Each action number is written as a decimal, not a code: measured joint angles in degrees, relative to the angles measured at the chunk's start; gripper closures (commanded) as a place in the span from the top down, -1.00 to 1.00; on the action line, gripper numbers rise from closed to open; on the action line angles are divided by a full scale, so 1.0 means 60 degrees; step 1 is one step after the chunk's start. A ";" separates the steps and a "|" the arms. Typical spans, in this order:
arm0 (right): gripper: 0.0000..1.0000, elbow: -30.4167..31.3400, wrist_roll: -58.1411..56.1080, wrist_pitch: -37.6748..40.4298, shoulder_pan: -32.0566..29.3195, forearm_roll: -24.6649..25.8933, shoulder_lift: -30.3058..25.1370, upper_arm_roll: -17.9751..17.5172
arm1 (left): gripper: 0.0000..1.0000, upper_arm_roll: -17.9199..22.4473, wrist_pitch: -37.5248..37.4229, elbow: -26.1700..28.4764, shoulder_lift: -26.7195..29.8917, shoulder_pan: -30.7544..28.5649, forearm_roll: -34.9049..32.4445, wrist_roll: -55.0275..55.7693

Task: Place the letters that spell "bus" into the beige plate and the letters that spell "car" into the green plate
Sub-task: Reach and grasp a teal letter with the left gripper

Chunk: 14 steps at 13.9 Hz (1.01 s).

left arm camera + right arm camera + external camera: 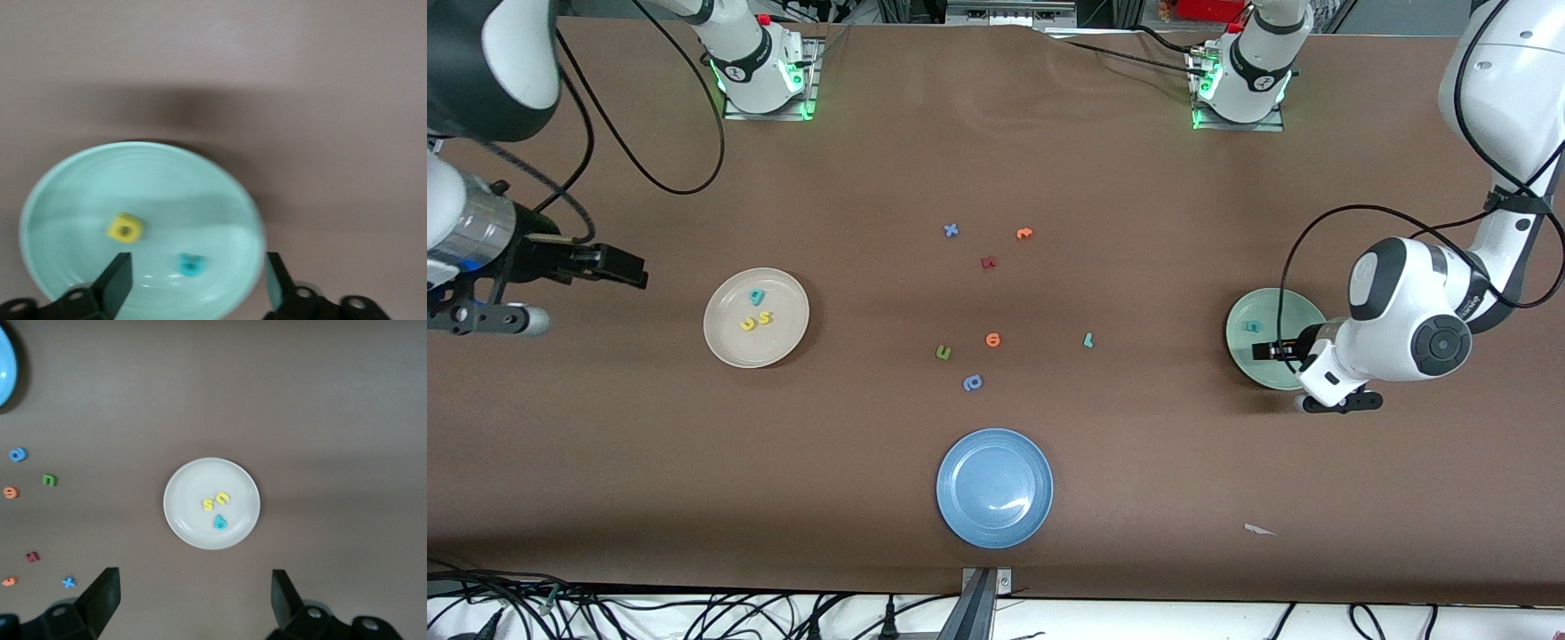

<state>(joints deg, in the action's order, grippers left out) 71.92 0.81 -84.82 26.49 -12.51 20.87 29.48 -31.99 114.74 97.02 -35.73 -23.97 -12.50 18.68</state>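
Yellow a (125, 229) and teal c (191, 265) lie in your green plate (80, 180), just ahead of the left gripper's (193, 283) spread, empty fingers. B, u, s (217, 507) fill the beige plate (183, 520), below your waiting right gripper (195, 600), also spread.

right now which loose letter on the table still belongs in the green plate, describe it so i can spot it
Start at the green plate at the left arm's end of the table, then look toward the table's middle, where loose foam letters lie scattered. The nearest one to that plate is the thin teal "r", lying alone on the bare brown table. Its neighbours are orange, green and blue; only it is teal and stick-thin.
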 measured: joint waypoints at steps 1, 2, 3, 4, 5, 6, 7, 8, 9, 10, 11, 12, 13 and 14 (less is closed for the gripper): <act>1.00 -0.0009 -0.0172 -0.0010 -0.0120 -0.0092 0.0069 0.0000 | 1.00 -0.0413 -0.0009 -0.0027 0.0065 0.0029 0.0018 0.0711; 1.00 -0.0017 -0.0250 -0.0012 -0.0165 -0.0118 0.0117 0.0000 | 1.00 -0.0793 -0.0014 -0.0031 0.0112 0.0119 0.0019 0.1475; 1.00 -0.0035 -0.0260 -0.0030 -0.0160 -0.0121 0.0144 -0.0012 | 1.00 -0.1060 -0.0015 -0.0032 0.0135 0.0329 0.0020 0.2247; 1.00 -0.0082 -0.0260 -0.0052 -0.0149 -0.0121 0.0165 -0.0022 | 1.00 -0.1157 -0.0005 -0.0030 0.0139 0.0667 0.0021 0.2984; 1.00 -0.0132 -0.0260 -0.0055 -0.0146 -0.0121 0.0177 -0.0022 | 1.00 -0.1159 0.0148 -0.0013 0.0125 0.1114 0.0021 0.3828; 1.00 -0.0157 -0.0260 -0.0055 -0.0149 -0.0121 0.0177 -0.0021 | 0.99 -0.1143 0.0621 0.0042 0.0073 0.1572 0.0021 0.4721; 1.00 -0.0168 -0.0260 -0.0054 -0.0149 -0.0121 0.0178 -0.0021 | 0.99 -0.1113 0.1120 0.0109 -0.0027 0.1982 0.0020 0.5505; 1.00 -0.0176 -0.0260 -0.0051 -0.0145 -0.0113 0.0178 -0.0022 | 0.99 -0.1013 0.1480 0.0157 -0.0170 0.2387 -0.0061 0.6143; 1.00 -0.0185 -0.0260 -0.0049 -0.0140 -0.0093 0.0179 -0.0022 | 0.99 -0.0870 0.1706 0.0179 -0.0330 0.2773 -0.0299 0.6723; 1.00 -0.0188 -0.0260 -0.0048 -0.0137 -0.0076 0.0179 -0.0023 | 0.96 -0.0722 0.1909 0.0193 -0.0521 0.3119 -0.0664 0.7310; 1.00 -0.0190 -0.0260 -0.0047 -0.0138 -0.0072 0.0180 -0.0022 | 0.94 -0.0602 0.2139 0.0209 -0.0732 0.3396 -0.1070 0.7837; 1.00 -0.0193 -0.0260 -0.0046 -0.0138 -0.0070 0.0179 -0.0023 | 0.92 -0.0514 0.2369 0.0221 -0.0961 0.3599 -0.1474 0.8285; 1.00 -0.0197 -0.0260 -0.0046 -0.0137 -0.0070 0.0179 -0.0023 | 0.89 -0.0462 0.2544 0.0223 -0.1172 0.3722 -0.1832 0.8642; 1.00 -0.0200 -0.0260 -0.0045 -0.0134 -0.0070 0.0179 -0.0024 | 0.87 -0.0428 0.2696 0.0221 -0.1329 0.3789 -0.2119 0.8902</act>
<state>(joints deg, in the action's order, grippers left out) 70.72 -0.75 -85.08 25.69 -12.92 21.95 29.34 -34.55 130.92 98.35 -43.70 -1.24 -25.21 72.09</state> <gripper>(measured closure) 0.000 0.035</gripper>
